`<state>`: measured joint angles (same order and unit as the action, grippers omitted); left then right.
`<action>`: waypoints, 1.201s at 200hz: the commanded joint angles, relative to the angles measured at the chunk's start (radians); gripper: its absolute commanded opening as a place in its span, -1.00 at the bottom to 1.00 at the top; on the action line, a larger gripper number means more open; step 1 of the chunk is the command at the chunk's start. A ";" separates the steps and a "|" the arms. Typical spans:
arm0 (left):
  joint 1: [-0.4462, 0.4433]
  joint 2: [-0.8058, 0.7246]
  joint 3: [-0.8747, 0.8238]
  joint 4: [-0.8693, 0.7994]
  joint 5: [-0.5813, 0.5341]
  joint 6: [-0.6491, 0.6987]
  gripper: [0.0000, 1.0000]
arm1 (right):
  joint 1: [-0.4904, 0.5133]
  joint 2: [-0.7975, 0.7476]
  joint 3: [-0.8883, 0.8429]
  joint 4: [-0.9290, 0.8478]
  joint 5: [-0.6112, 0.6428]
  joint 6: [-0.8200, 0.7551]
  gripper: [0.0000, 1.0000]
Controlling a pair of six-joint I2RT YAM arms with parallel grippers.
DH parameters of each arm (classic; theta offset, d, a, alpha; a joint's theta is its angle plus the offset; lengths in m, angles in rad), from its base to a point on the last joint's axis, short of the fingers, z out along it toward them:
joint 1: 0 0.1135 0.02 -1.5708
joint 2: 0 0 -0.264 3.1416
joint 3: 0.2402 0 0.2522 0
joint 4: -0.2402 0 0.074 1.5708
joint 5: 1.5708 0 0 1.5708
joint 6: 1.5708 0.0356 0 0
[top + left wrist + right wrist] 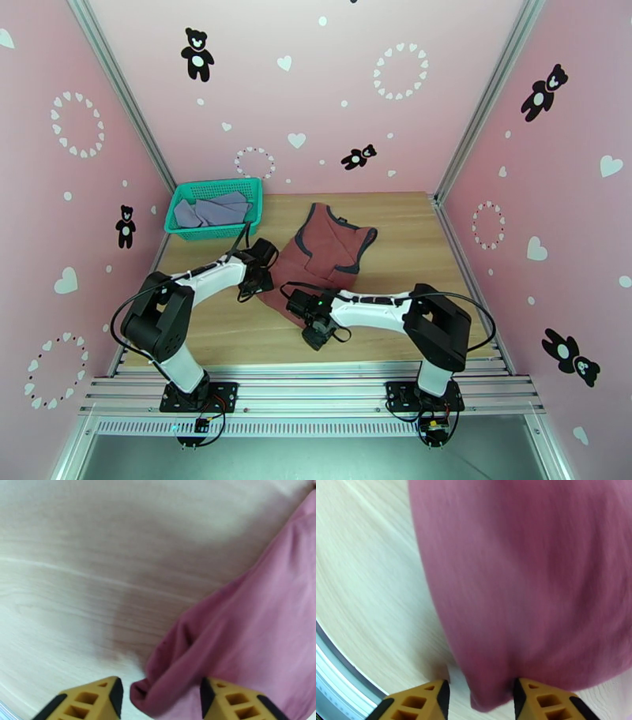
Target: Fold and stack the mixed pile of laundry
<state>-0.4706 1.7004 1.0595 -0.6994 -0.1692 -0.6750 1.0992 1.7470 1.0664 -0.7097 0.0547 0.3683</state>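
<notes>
Folding appears to be at an early stage. The tank top [328, 253] lies rumpled on the table [411, 245], its near hem between the parted jaws of the left gripper [160, 689] and right gripper [481, 691], neither clamping it. The grey shirt [213, 211] sits in the basket [178, 226], unfolded. Stacking is not yet begun.

A fixed camera, high behind the two arm bases, looks down and forward across the whole wooden table [411, 237] to the pink back wall [316, 87]. The wrist cameras sit just behind the left gripper [160, 701] and the right gripper [480, 701], each facing down at the tabletop from very close. All three views share the near edge of the rust-red tank top [316, 260], lying between the two wrists.
</notes>
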 commanded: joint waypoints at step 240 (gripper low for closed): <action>0.032 0.173 0.204 -0.044 0.057 0.179 0.28 | -0.479 -0.151 -0.232 0.366 -0.214 0.415 0.22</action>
<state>-0.4511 1.8832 1.2743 -0.7921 -0.0750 -0.5152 0.5983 1.5665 0.8036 -0.4030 -0.1722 0.7425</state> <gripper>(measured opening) 0.642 0.616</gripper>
